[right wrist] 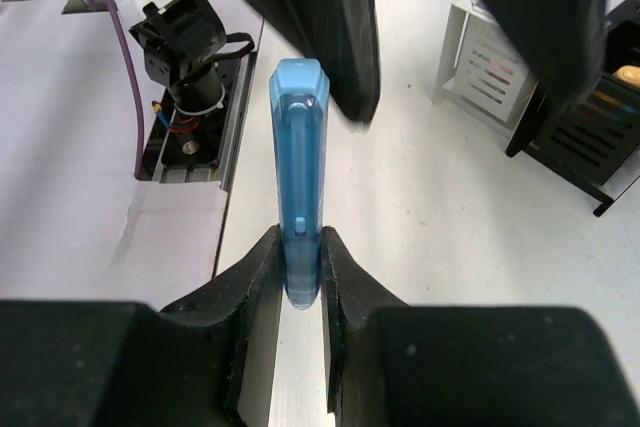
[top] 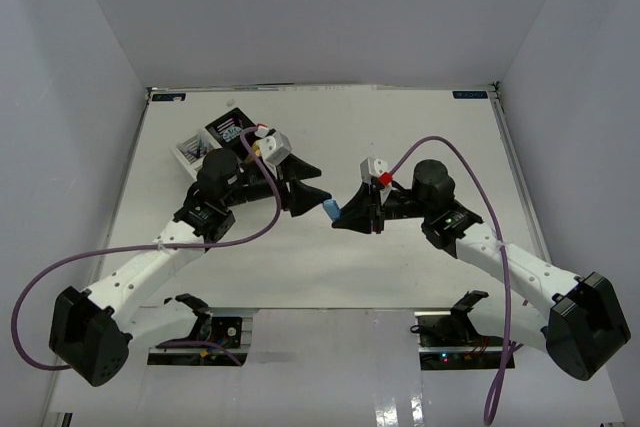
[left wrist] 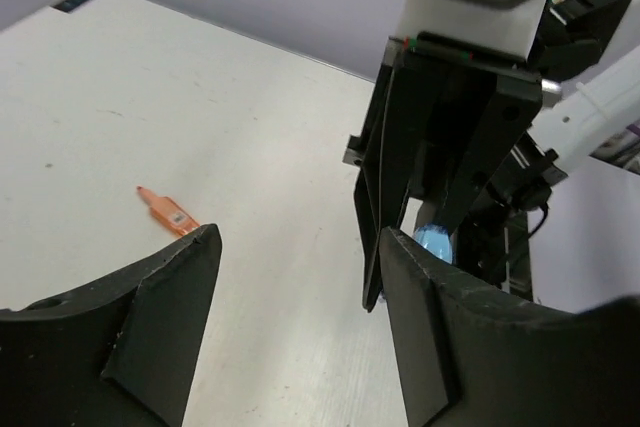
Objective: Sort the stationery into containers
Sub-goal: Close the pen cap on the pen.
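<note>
Partly sorted only. Pinching blue highlighter [right wrist: 298,197] in right jaws, with left jaws spread. Orange highlighter [left wrist: 165,212] unsorted on table [left wrist: 150,97].

The table [top: 420,137] is lit brightly and evenly from above, and only soft, pale shadows are cast on it. Glare is seen on the glossy strip [top: 350,397] past its near edge in the top view. In the right wrist view the blue highlighter [right wrist: 298,177] is rendered sharply, while the left gripper [right wrist: 445,97] beyond it is blurred. In the left wrist view its fingers [left wrist: 160,327] are shown dark, with little surface detail.
</note>
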